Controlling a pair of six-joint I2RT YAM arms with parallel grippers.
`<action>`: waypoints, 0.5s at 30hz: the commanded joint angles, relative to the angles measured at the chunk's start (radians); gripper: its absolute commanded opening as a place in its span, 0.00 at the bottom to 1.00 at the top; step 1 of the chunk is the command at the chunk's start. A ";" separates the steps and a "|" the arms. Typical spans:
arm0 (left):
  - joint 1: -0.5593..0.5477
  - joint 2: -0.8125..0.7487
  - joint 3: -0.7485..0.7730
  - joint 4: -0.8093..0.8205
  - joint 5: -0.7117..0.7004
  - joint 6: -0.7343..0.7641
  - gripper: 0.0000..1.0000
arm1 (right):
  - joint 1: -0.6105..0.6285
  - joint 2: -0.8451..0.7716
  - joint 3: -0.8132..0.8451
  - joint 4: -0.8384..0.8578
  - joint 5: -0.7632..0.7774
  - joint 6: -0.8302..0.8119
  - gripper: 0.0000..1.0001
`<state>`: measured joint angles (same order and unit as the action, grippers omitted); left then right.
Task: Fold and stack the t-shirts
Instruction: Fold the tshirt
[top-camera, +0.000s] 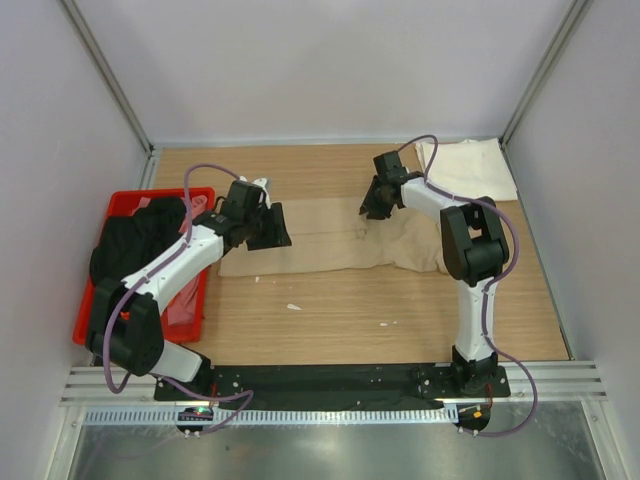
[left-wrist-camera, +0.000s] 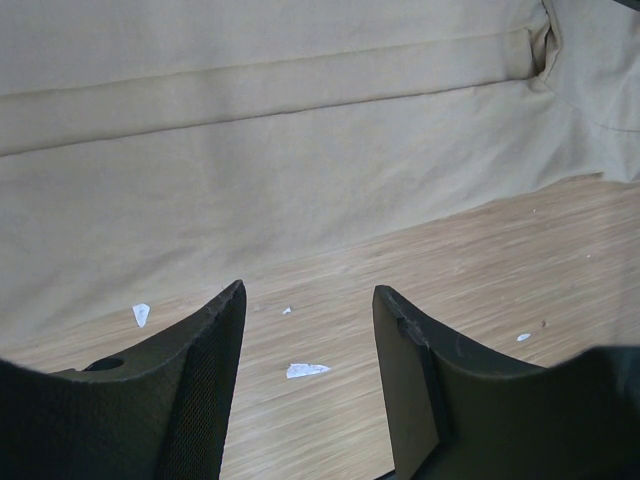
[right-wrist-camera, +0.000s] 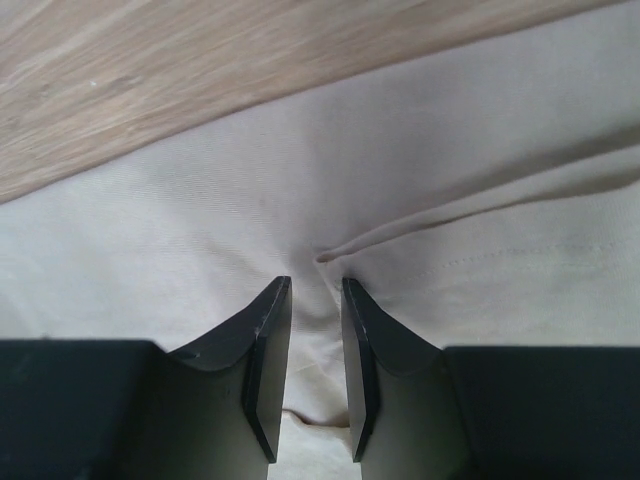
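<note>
The pale wooden table (top-camera: 350, 320) carries a long tan cotton t-shirt (top-camera: 330, 245) across its middle, folded lengthwise. A red plastic bin (top-camera: 100, 300) at the left holds a heap of black cloth (top-camera: 130, 245), and a folded cream-white t-shirt (top-camera: 465, 165) lies in the far right corner. Your left gripper (left-wrist-camera: 308, 290) hangs spread and empty by the tan shirt's left end. Your right gripper (right-wrist-camera: 316, 282) has its jaws nearly together over a puckered crease, though I cannot tell if cloth is caught. Pinch both layers firmly there, grip the left end likewise, then lift both ends level.
</note>
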<state>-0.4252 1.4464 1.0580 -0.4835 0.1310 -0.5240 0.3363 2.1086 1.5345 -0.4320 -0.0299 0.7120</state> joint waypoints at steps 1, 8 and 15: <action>0.000 -0.011 0.033 0.028 -0.002 -0.010 0.55 | 0.006 -0.006 0.038 0.101 -0.070 -0.017 0.32; -0.001 -0.034 0.028 0.016 -0.016 -0.008 0.56 | 0.006 -0.056 0.052 0.033 -0.053 -0.051 0.32; -0.001 0.029 0.030 -0.010 -0.011 -0.002 0.55 | -0.010 -0.221 0.021 -0.259 0.152 -0.048 0.29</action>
<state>-0.4252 1.4548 1.0637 -0.4904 0.1299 -0.5236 0.3355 2.0407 1.5440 -0.5480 0.0036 0.6823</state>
